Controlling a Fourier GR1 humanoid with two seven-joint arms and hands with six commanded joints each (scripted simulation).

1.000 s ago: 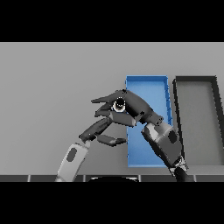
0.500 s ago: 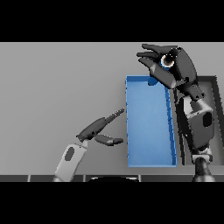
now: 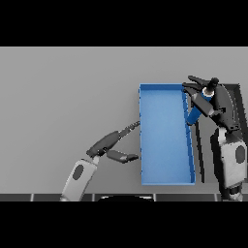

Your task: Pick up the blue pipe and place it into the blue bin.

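Grey table (image 3: 63,97): one surface, filling the view

Blue bin (image 3: 164,138): long rectangular tray with raised walls, right of the table's centre, long axis running away from the robot; interior showed only its blue floor

Dark bin (image 3: 236,92): second tray, just right of the blue bin, mostly hidden behind the right arm; only its far corner, left wall and a strip of its grey floor showed

Blue pipe (image 3: 196,110): short blue cylinder with a lighter end piece, held tilted, its lower end at the far right wall of the blue bin; whether it touched that wall could not be told

Right hand (image 3: 215,99): came in from the lower right, raised over the far right edge of the blue bin, fingers curled round the blue pipe

Left hand (image 3: 112,140): came in from the lower edge, low over the table just left of the blue bin, fingers straight and pointing at the bin's left wall, thumb spread apart below them, holding nothing
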